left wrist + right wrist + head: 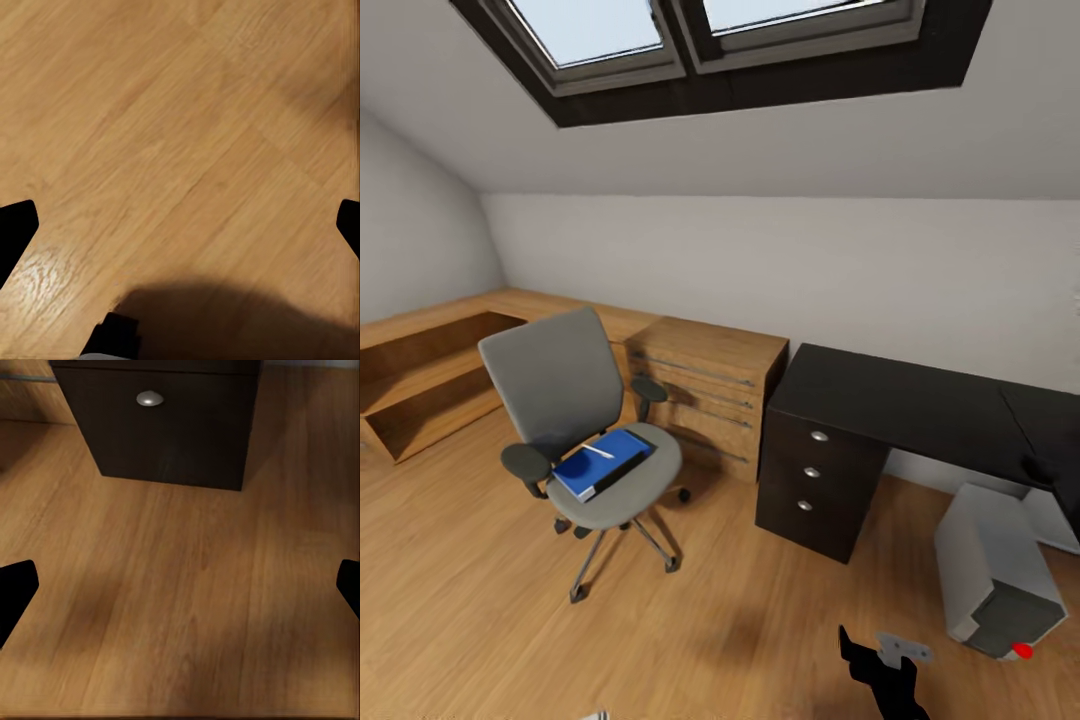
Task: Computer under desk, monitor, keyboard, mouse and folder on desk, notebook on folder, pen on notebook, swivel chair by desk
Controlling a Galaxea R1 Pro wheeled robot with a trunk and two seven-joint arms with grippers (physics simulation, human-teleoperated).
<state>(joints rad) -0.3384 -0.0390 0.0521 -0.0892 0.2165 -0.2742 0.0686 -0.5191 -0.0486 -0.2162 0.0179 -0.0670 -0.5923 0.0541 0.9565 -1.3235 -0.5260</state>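
Head view shows the swivel chair [575,425] standing on the wood floor [470,610], well apart from the desk [905,400], with the low oak chest [710,385] between them. On the chair's grey fabric seat lies the folder [603,464], a flat bright blue rectangle with what looks like a pale pen on top of it. I judge the folder to be light and fairly stiff, with a smooth cover that could slip, so it is best pinched at the edge toward the seat front and kept level so nothing slides off. The desk has a glossy black top, with a small dark object at its right end, above a dark drawer unit [815,480] with round silver knobs. Beside that unit, under the desk, the computer [1000,565], a boxy light grey tower, sits tilted on the floor. Both wrist views look down on wood planks, the fingertips dark at the picture edges, so both sets of jaws are spread wide and hold nothing
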